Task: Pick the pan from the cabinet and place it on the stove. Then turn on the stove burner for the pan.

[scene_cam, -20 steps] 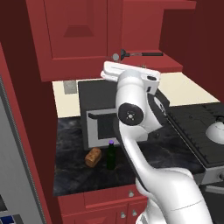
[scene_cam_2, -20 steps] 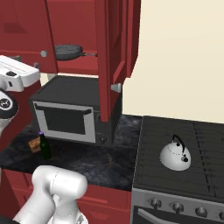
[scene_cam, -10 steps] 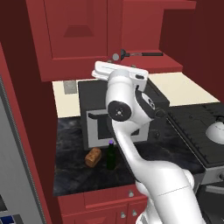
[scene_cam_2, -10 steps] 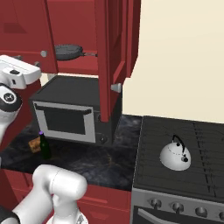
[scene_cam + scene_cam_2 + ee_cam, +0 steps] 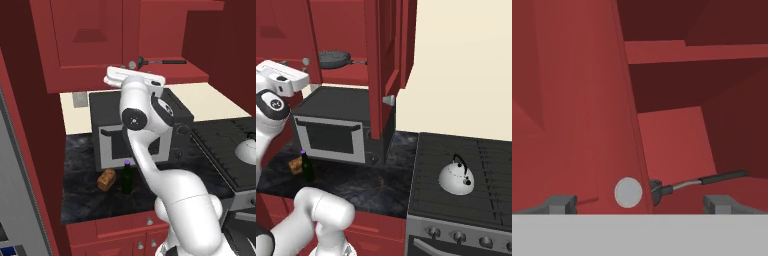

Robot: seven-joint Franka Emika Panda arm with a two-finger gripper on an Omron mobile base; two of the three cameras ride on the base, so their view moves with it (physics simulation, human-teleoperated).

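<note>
— What does the left base view give you?

— The white arm is raised in front of the red wooden wall cabinet (image 5: 90, 40). Its white hand reaches toward the cabinet's lower edge, just short of a round silver knob (image 5: 132, 64). Beyond the hand, on the cabinet shelf, the long thin dark handle of the round dark grey frying pan (image 5: 165, 62) sticks out to the right. Below the hand sits a black-and-silver microwave box (image 5: 107, 145) on the dark marbled surface (image 5: 80, 190), with a green bottle (image 5: 127, 177) and a brown bread loaf (image 5: 106, 179) in front of it.

— And the right base view?

— The pan (image 5: 333, 59) lies on the shelf behind an open cabinet door (image 5: 381, 60), up and to the right of the hand. The black gas cooktop stove (image 5: 461, 200) is well off to the right, carrying a white domed kettle (image 5: 456, 177).

— The hand view?

— The jaws (image 5: 641, 204) stand wide, nothing between them. The closed door's edge with its silver knob (image 5: 628, 192) is straight ahead between the tips; the pan's handle (image 5: 707, 181) shows just right of it, inside the cabinet.
</note>
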